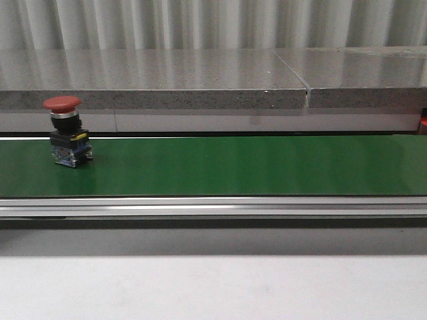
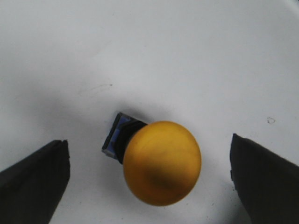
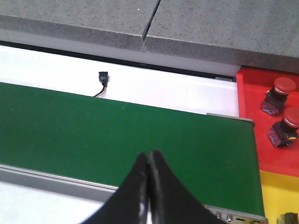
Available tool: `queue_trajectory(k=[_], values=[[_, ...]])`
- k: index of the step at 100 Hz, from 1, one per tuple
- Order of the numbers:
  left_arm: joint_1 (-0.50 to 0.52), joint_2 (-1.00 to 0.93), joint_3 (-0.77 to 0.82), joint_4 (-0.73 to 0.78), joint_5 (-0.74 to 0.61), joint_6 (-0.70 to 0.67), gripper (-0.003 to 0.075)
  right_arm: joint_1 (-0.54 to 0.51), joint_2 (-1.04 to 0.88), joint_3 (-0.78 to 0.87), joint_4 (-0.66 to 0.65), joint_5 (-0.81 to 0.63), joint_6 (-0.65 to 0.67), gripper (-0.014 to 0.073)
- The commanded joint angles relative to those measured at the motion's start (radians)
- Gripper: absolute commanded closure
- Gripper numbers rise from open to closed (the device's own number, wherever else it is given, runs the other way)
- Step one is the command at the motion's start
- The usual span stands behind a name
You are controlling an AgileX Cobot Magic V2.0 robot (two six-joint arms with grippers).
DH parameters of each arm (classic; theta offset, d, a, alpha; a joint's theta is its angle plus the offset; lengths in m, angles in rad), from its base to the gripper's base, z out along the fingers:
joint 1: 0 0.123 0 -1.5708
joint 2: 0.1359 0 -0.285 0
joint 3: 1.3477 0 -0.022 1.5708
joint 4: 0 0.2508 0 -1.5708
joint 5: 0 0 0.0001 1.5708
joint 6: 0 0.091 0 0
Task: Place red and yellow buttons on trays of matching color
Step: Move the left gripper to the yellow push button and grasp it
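A red button [image 1: 66, 131] on a black and blue base stands upright at the left end of the green belt [image 1: 253, 165]. A yellow button [image 2: 161, 162] rests on a white surface, tilted, its blue base pointing away. My left gripper [image 2: 149, 179] is open around it, one dark finger on each side, neither touching. My right gripper [image 3: 148, 156] is shut and empty over the belt's near edge. Two red buttons [image 3: 280, 91] [image 3: 287, 125] sit on the red tray [image 3: 252, 107]. A corner of the yellow tray [image 3: 275, 191] shows below the red one.
A grey stone ledge [image 1: 200, 80] runs behind the belt. An aluminium rail [image 1: 213, 205] edges the belt's near side. A small black connector with wires [image 3: 102, 79] lies on the white strip beyond the belt.
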Motion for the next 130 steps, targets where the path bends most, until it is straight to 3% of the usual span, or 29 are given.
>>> queue_trajectory(k=[1, 11, 33, 65, 75, 101, 130], values=[[0.000, -0.038, -0.044, -0.031, -0.017, -0.009, 0.0062, 0.000, 0.003, -0.026, 0.013, -0.070, -0.002, 0.0710], [0.000, -0.017, -0.059, -0.036, -0.008, -0.009, 0.0083, 0.000, 0.003, -0.026, 0.013, -0.070, -0.002, 0.0710], [0.000, -0.003, -0.061, -0.043, -0.002, -0.009, 0.0216, 0.000, 0.003, -0.026, 0.013, -0.070, -0.002, 0.0710], [0.000, -0.031, -0.061, -0.043, 0.023, -0.009, 0.0623, 0.000, 0.003, -0.026, 0.013, -0.070, -0.002, 0.0710], [0.000, -0.063, -0.061, -0.043, 0.035, -0.004, 0.0710, 0.000, 0.003, -0.026, 0.013, -0.070, -0.002, 0.0710], [-0.006, -0.194, -0.061, -0.011, 0.094, -0.002, 0.0740, 0.000, 0.003, -0.026, 0.013, -0.070, -0.002, 0.0710], [-0.118, -0.368, -0.059, 0.102, 0.170, -0.002, 0.0740, 0.000, 0.003, -0.026, 0.013, -0.070, -0.002, 0.0710]])
